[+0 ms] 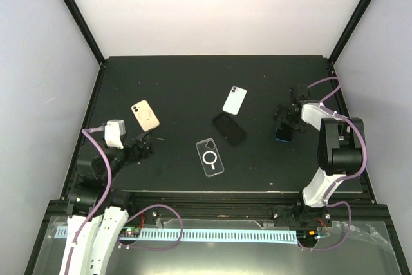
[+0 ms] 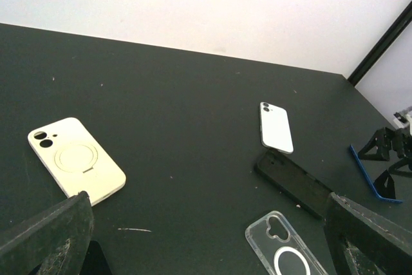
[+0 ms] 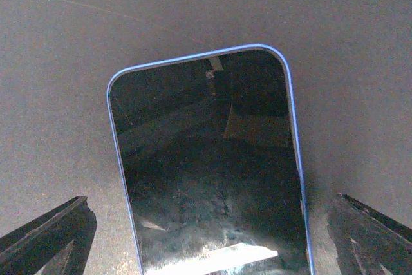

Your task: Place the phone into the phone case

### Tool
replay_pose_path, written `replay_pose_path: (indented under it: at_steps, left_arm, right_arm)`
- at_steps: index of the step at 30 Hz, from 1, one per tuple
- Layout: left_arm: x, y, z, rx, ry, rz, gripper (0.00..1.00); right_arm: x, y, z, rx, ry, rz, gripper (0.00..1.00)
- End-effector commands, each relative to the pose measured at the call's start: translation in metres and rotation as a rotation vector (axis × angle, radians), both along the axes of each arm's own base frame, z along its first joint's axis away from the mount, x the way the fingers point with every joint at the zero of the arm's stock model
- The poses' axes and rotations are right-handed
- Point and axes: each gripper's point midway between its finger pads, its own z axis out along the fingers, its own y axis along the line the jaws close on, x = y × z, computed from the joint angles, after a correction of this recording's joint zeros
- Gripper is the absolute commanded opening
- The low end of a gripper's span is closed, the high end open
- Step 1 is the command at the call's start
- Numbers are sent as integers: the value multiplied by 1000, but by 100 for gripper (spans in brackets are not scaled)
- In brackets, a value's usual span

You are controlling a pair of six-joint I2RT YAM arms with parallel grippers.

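A blue-edged phone [image 3: 209,159] lies screen up on the black table; it also shows in the top view [image 1: 284,134]. My right gripper [image 3: 209,223] is open and straddles it, with its fingers [image 3: 51,236] a little clear of the phone's sides. In the top view the right gripper [image 1: 285,122] is at the right. A clear phone case [image 1: 210,157] with a white ring lies mid-table, and also shows in the left wrist view [image 2: 290,249]. My left gripper [image 1: 144,145] is open and empty at the left, low over the table.
A black case [image 1: 230,128] lies beside a white phone [image 1: 234,100], back side up. A cream case with a ring stand [image 1: 145,114] lies near the left gripper. Black frame posts stand at the table's far corners.
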Motion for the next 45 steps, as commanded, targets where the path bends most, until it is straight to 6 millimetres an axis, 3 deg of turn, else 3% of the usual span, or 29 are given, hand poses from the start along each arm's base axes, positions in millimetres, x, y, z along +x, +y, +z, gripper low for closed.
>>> replay_pose_path:
  at_steps: [1, 12, 27, 31, 37, 45]
  left_arm:
    - [3, 3, -3, 0, 11, 17, 99]
    - [1, 3, -1, -1, 2, 18, 99]
    - [0, 4, 0, -2, -5, 23, 99]
    - [1, 5, -1, -1, 0, 28, 99]
    - [3, 5, -4, 1, 12, 33, 99]
    - [12, -9, -17, -68, 161, -18, 99]
  right_arm:
    - [10, 1, -1, 8, -2, 27, 98]
    - [5, 0, -16, -46, 72, 45, 89]
    - [-3, 2, -16, -144, 119, 89, 83]
    - [-4, 4, -15, -150, 118, 96, 77]
    - [-9, 23, -13, -133, 116, 151, 70]
    - [-19, 62, 15, -63, 46, 241, 60]
